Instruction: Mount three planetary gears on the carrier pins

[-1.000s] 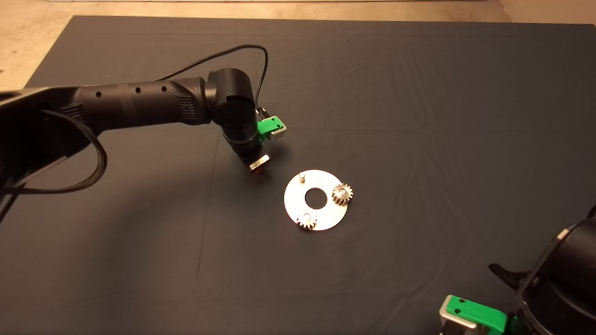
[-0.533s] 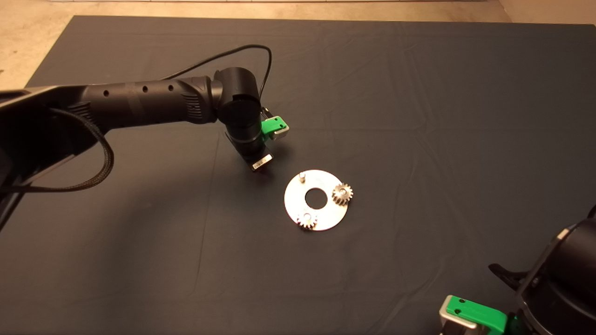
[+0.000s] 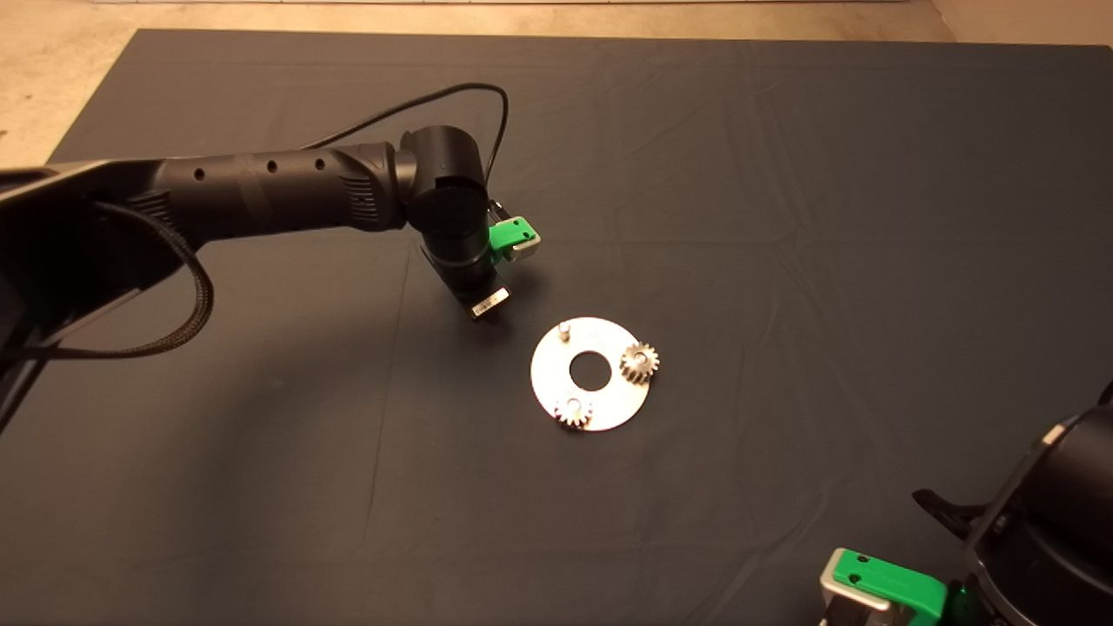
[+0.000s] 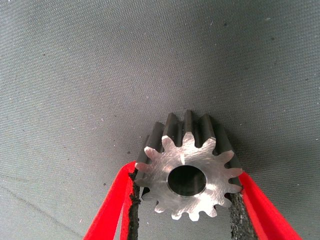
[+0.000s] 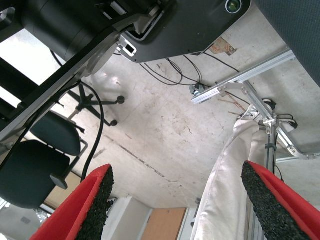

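Observation:
My left gripper (image 4: 185,174) is shut on a silvery planetary gear (image 4: 162,162), which stands on the dark mat. In the head view the left gripper (image 3: 487,309) hangs a little to the left of and behind the shiny carrier disc (image 3: 546,382), and its gear is hidden under the wrist. Two gears sit on pins of the disc, one at the right (image 3: 639,362) and one at the front (image 3: 573,411). The third carrier pin (image 3: 563,329), at the back left, stands bare. My right gripper (image 5: 177,200) is open and parked at the lower right edge (image 3: 878,591).
The dark mat (image 3: 783,217) covers the table, with bare floor (image 3: 52,78) beyond its far left corner. The left arm's cable (image 3: 452,91) loops above its wrist. The right wrist view shows the floor, an office chair (image 5: 45,155) and metal framing (image 5: 240,82).
My left gripper has shifted slightly to the right and closed on the gear. The disc, its two gears and the right arm have not moved.

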